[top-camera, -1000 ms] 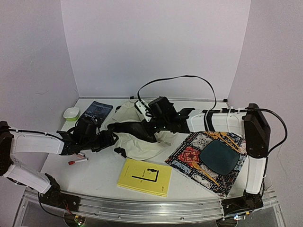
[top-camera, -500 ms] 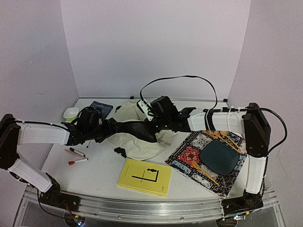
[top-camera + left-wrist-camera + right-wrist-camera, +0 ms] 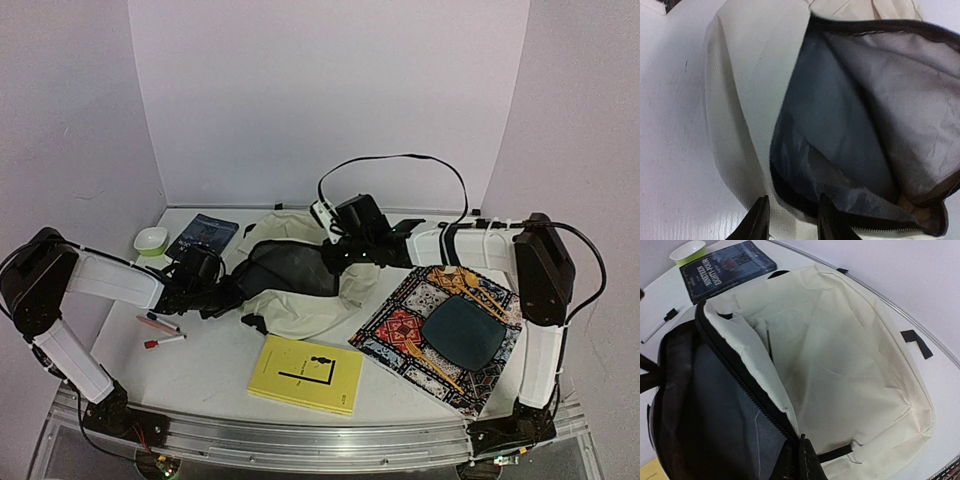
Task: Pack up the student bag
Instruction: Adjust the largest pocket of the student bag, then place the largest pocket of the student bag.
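Cream fabric, the student bag (image 3: 300, 285) lies mid-table with its grey-lined mouth gaping. I see my left gripper (image 3: 790, 220) pinching the bag's near-left rim, fingers narrow on the cloth. My right gripper (image 3: 802, 460) seems clamped on the zipper edge, though the view is tight. A yellow book (image 3: 305, 373) lies nearer.

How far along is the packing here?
Done: the student bag is unzipped, grey lining exposed. In hand: the left gripper and right gripper grip its opening edges. Left: the yellow book, dark book and pens lie outside.
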### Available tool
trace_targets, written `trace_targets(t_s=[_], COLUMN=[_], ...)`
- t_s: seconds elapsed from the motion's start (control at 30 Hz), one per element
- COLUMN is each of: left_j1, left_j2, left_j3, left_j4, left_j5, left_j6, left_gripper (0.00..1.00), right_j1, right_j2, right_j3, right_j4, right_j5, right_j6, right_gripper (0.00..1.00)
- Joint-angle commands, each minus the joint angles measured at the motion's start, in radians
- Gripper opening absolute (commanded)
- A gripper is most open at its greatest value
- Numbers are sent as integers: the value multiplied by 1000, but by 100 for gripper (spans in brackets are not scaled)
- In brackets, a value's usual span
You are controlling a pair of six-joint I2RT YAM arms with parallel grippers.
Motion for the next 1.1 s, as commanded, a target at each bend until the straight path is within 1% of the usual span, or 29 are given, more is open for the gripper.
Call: trace_targets(t_s=[0.0,0.07,0.17,0.27,0.33,0.43,0.53,0.6,0.67,0.87,1.07], left_j1=[1,1,1,1,0,0,1,0,0,-15,-54], left_j2=[-30,-25,-23,-24,-21,-18,-37,-59,-83,-139,-225], left_j3=[-45,-58,-80,-95,-87,-56,-27,-14,-9,-21,-49], left_j4=[17,19,24,30,37,43,43,41,39,-12,-100], left_j5=[67,79,82,79,91,121,136,145,160,181,184], left_j6=[44,49,53,54,56,60,66,69,70,96,123], left_gripper=[25,17,10,9,10,18,31,42,50,59,68], right_j1=[-65,-90,-116,-135,-141,-142,-141,-142,-142,-141,-123], right_j2=[27,56,101,147,166,162,114,67,16,-130,-269], right_j3=[21,32,45,63,68,69,53,31,6,-103,-245], right_j4=[7,8,10,9,9,7,6,5,4,5,27], right_j5=[-15,-20,-30,-53,-73,-108,-156,-181,-211,-267,-261], right_j6=[43,57,75,85,86,85,85,85,82,119,172], right_gripper=[0,0,0,1,2,9,24,33,40,55,68])
